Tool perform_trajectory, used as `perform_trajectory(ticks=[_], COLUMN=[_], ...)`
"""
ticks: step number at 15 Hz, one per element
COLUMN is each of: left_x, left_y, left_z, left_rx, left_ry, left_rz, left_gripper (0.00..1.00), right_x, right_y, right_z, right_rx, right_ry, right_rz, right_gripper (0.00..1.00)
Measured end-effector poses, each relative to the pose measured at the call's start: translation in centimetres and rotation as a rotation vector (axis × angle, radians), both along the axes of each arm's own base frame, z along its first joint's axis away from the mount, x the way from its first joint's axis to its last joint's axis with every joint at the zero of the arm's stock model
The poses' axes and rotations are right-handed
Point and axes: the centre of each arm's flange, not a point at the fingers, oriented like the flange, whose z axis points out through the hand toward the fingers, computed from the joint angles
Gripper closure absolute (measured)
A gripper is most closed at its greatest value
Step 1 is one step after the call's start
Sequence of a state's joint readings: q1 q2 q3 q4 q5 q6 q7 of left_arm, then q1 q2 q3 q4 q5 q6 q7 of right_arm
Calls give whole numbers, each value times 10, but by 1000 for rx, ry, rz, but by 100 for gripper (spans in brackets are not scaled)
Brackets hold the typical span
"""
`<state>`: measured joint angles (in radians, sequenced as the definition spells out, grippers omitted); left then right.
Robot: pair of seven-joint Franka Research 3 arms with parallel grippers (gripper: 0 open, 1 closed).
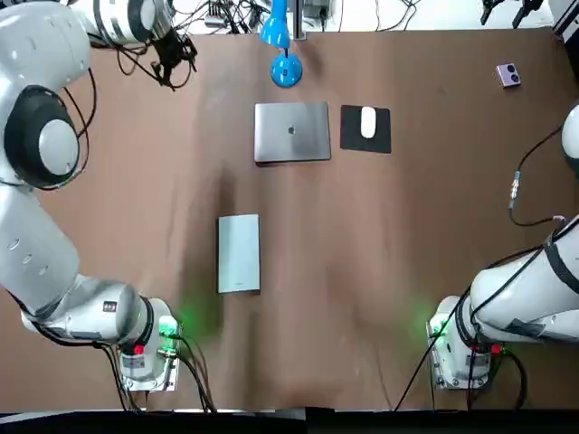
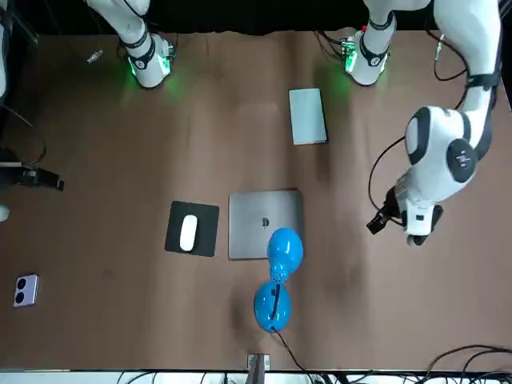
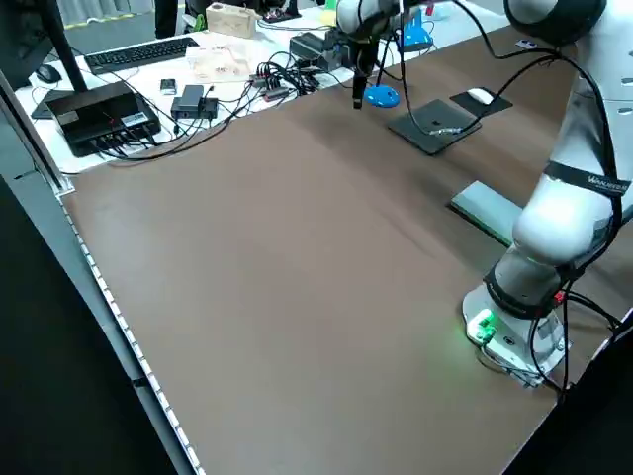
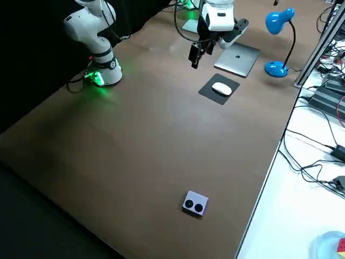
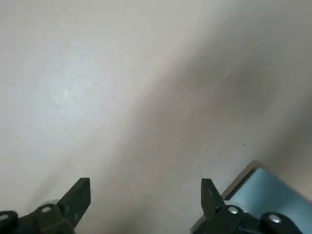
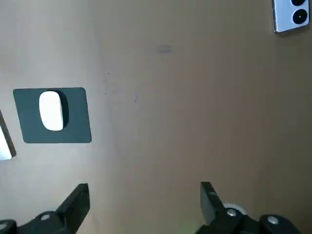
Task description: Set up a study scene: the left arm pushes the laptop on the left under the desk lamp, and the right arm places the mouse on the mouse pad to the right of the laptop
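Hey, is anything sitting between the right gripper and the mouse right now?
Nothing visible does. Only bare table lies between the open right gripper and the mouse, which already sits on the mouse pad beside the laptop. The small purple device lies well off that line.

Bright, even light casts soft, faint shadows.

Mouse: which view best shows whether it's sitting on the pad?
Right wrist view: the mouse is seen from above, with pad showing all round it. Top and front views show the same, smaller; the side views show it obliquely; the left wrist view misses it.
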<state>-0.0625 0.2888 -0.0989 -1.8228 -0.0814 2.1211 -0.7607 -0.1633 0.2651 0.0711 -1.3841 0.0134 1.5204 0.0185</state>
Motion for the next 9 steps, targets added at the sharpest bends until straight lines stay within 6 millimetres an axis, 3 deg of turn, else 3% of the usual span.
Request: perform_trajectory(ticks=[5,9], left_x=[3,0], left_y=[40,44], left_z=[49,80], left_rx=[4,15], left_ry=[-66,-124], left_rz=[-277,-397], left_gripper=[0,0], right_x=[3,4], right_y=[-2,-3], right_z=[2,2], right_rx=[-3,-3], right_ry=[-31,-36], right_rz=[-2,0], right_gripper=[0,0])
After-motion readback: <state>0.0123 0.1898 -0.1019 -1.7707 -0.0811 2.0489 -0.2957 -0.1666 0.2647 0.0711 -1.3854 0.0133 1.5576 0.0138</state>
